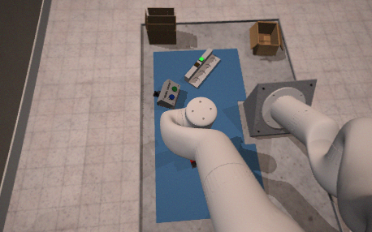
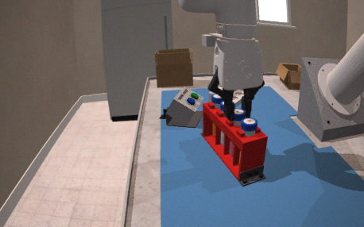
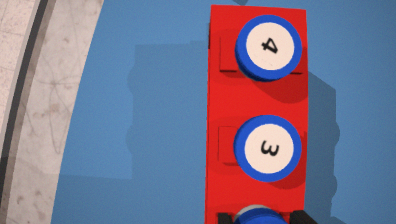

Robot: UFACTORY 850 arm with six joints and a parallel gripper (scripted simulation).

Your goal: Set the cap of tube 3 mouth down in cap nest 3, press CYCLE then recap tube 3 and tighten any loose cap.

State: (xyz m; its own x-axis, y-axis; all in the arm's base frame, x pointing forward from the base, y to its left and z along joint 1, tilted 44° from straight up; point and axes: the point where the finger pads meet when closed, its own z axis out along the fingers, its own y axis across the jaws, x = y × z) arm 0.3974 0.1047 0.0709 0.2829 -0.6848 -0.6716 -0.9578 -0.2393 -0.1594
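Note:
The gripper (image 2: pixel 238 109) (image 3: pixel 262 218) points down over the red decapping station (image 2: pixel 253 152) (image 3: pixel 222 105) and is shut on the blue cap of tube 2 (image 3: pixel 261 218), which is cut off by the wrist view's lower edge; a pale rim shows beside it. The cap of tube 3 (image 3: pixel 269 148) and the cap of tube 4 (image 3: pixel 270 47) (image 2: pixel 249 125) sit on their tubes. The cap of tube 1 (image 2: pixel 216 99) is partly hidden. In the cap tray (image 1: pixel 191 81) the nests look empty. The green lamp (image 1: pixel 201 59) is lit; the amber lamp (image 1: pixel 196 64) is dark.
The key housing (image 1: pixel 164 93) (image 2: pixel 179 111) stands left of the tray, with the blue CYCLE key (image 1: pixel 171 97) (image 2: pixel 191 101) and green READY key (image 1: pixel 175 88) (image 2: pixel 195 96). Two cardboard boxes (image 1: pixel 162 32) (image 1: pixel 260 46) stand at the far end. The arm covers most of the station in the top view.

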